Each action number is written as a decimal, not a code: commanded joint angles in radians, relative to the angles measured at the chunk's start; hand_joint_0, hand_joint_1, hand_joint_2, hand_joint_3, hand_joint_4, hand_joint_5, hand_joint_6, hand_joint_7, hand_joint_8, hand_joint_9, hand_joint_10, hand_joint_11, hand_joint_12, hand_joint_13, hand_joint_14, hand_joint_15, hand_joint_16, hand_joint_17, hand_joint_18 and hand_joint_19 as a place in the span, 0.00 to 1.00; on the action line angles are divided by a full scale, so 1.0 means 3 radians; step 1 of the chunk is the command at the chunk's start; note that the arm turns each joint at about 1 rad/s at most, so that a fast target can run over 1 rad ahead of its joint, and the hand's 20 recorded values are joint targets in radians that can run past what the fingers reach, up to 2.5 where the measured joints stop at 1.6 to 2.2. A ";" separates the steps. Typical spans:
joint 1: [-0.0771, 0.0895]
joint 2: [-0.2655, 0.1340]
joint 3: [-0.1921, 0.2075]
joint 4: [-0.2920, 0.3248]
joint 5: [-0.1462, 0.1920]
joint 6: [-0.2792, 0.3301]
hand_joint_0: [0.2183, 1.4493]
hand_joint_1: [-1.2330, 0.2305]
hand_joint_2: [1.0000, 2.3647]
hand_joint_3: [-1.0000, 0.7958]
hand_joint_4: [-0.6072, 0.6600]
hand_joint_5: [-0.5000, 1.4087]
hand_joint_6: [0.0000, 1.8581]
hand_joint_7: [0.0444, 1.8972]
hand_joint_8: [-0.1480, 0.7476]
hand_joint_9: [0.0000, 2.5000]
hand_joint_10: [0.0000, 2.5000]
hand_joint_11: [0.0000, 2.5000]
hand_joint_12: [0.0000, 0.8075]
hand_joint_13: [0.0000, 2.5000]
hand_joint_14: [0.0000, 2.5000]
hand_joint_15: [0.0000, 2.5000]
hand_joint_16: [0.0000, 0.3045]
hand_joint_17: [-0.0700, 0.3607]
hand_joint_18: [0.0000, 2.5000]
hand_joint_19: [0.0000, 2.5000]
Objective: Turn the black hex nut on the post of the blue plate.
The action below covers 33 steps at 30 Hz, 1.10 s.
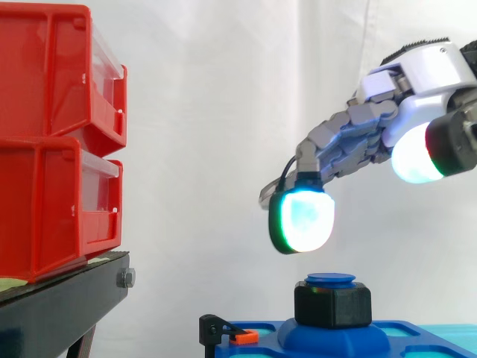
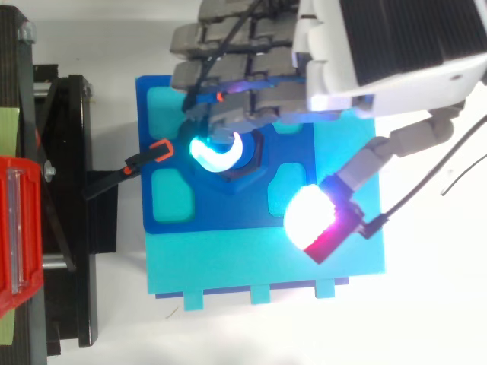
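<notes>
The black hex nut (image 1: 332, 304) sits on the blue post, under the post's round blue cap (image 1: 330, 279). The post rises from a dome on the blue plate (image 1: 335, 339) (image 2: 228, 209). My hand (image 1: 358, 142) (image 2: 365, 46) hovers above the nut and is open, with its fingers reaching left and slightly down. One glowing fingertip (image 1: 302, 216) hangs a short way above the cap, up and to the left of it, without touching. The thumb pad (image 1: 417, 153) (image 2: 316, 217) is held off to the side. In the top view the fingers cover most of the nut.
The blue plate lies on a cyan base (image 2: 342, 258). A black clamp with an orange tip (image 2: 160, 150) (image 1: 244, 336) grips the plate's left edge. Two stacked red bins (image 1: 59, 142) stand on a black stand (image 1: 67, 298) to the left.
</notes>
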 commanded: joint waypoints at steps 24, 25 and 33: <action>0.0059 0.1435 -0.2035 0.1104 0.0584 0.2026 0.16 0.55 0.00 0.28 0.56 0.15 0.27 0.33 0.41 0.06 0.00 0.00 0.47 0.00 0.00 0.00 0.21 0.50 0.00 0.01; 0.0059 0.1430 -0.2035 0.1093 0.0590 0.2108 0.16 0.55 0.00 0.28 0.56 0.15 0.27 0.33 0.41 0.06 0.00 0.00 0.47 0.00 0.00 0.00 0.21 0.50 0.00 0.01; 0.0054 0.1435 -0.2035 0.1053 0.0620 0.2982 0.16 0.53 0.00 0.28 0.57 0.15 0.27 0.33 0.41 0.07 0.00 0.00 0.46 0.00 0.00 0.00 0.21 0.50 0.00 0.01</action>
